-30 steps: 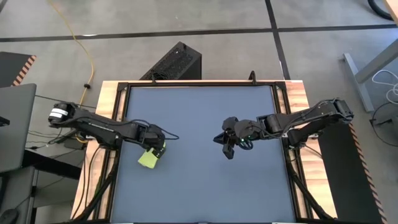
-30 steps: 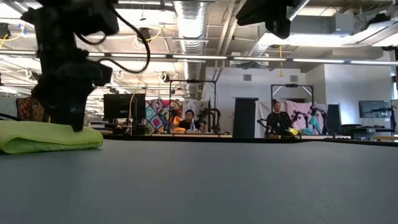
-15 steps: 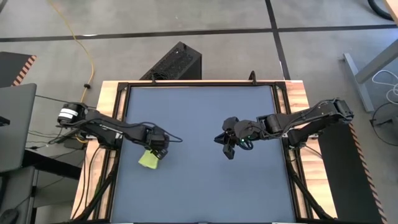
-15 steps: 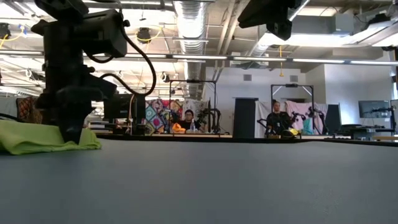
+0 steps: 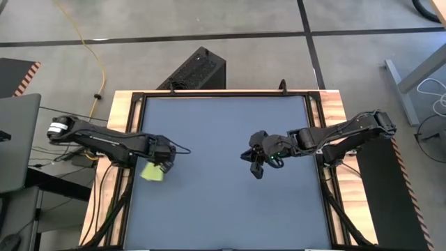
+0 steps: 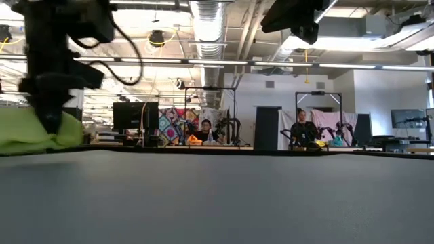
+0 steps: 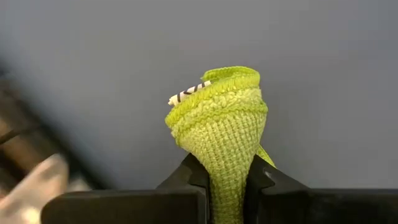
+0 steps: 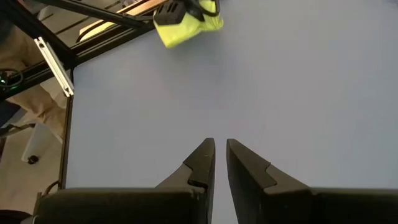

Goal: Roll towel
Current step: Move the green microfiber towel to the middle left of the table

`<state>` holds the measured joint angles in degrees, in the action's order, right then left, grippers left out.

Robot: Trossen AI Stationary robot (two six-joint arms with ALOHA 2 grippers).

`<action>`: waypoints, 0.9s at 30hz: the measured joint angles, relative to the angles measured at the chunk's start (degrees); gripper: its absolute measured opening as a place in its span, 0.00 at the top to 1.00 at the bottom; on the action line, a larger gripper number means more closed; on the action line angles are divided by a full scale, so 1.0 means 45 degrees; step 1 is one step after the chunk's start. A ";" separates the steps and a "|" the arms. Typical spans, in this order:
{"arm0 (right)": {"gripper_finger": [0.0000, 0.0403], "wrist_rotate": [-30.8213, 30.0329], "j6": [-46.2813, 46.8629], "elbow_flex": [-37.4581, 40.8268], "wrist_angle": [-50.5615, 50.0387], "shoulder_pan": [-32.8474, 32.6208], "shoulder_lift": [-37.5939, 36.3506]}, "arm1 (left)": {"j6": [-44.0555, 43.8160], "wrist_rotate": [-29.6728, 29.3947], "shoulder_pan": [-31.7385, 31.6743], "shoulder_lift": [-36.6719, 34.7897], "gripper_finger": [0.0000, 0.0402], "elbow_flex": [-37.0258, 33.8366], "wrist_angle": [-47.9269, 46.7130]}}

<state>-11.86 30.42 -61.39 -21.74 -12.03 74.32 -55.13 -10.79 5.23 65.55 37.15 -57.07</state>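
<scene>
The towel (image 5: pixel 151 173) is a small lime cloth, bunched up near the table's left edge. It also shows in the low view (image 6: pixel 27 132) and far off in the right wrist view (image 8: pixel 186 26). My left gripper (image 5: pixel 162 157) stands over it, pointing down, shut on it. A white tag (image 7: pixel 186 94) sticks out of the bunch. My right gripper (image 5: pixel 254 166) hangs over the table's right half, well above the surface. Its fingers (image 8: pixel 220 155) are shut to a narrow slit with nothing between them. My left gripper pinches a bunched-up fold of the towel (image 7: pixel 227 180) between its two fingers, several layers together. The fingers come from above, pointing steeply down. The rest of the bunch (image 7: pixel 217 118) sticks out past the fingertips toward the table. Whether its low end rests on the surface I cannot tell.
The table's wooden left rail (image 5: pixel 117 150) runs close beside the towel. A black box (image 5: pixel 197 70) stands on the floor beyond the far edge. The dark blue-grey table top (image 5: pixel 223 209) lies bare between the arms and toward the near edge. People sit far behind the table (image 6: pixel 205 130).
My left gripper has taken hold of the towel and gone toward the table's left edge, rising a little. The towel lay flat and folded on the table. Now it is gathered into a bunch, raised, and carried leftward with the gripper.
</scene>
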 joint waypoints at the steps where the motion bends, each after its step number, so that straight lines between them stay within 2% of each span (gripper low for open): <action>1: 0.83 -0.0004 -0.0127 0.0000 0.0061 0.0001 0.0000 | 0.0001 0.0000 0.0003 -0.0245 0.96 0.0000 -0.0566; 5: 0.83 -0.0010 -0.0678 0.0000 0.0481 0.0004 0.0000 | 0.0081 -0.0004 0.0070 -0.0636 0.96 0.0000 -0.1836; 8: 0.83 -0.0015 -0.1089 0.0000 0.0965 0.0004 0.0000 | 0.0291 -0.0007 0.0151 -0.0162 0.96 0.0007 -0.1967; 12: 0.83 -0.0019 -0.1333 0.0000 0.1369 0.0004 0.0000 | 0.0306 -0.0278 0.0563 0.1696 0.96 0.0010 -0.1843; 16: 0.83 -0.0019 -0.1351 0.0000 0.1324 -0.0033 0.0000 | -0.0102 -0.0387 0.1078 0.3836 0.97 0.0249 -0.0837; 22: 0.83 -0.0015 -0.1351 0.0000 0.1317 -0.0284 0.0000 | -0.0638 -0.1125 0.1541 0.6004 0.96 0.1996 -0.0194; 27: 0.83 0.0291 -0.1003 0.0000 0.1464 -0.0334 0.0032 | 0.1212 -0.0718 0.1357 0.6720 0.96 0.3899 -0.0155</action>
<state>-10.55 25.91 -61.39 -15.15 -13.53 74.47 -49.68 -14.02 11.34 95.79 54.69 -57.77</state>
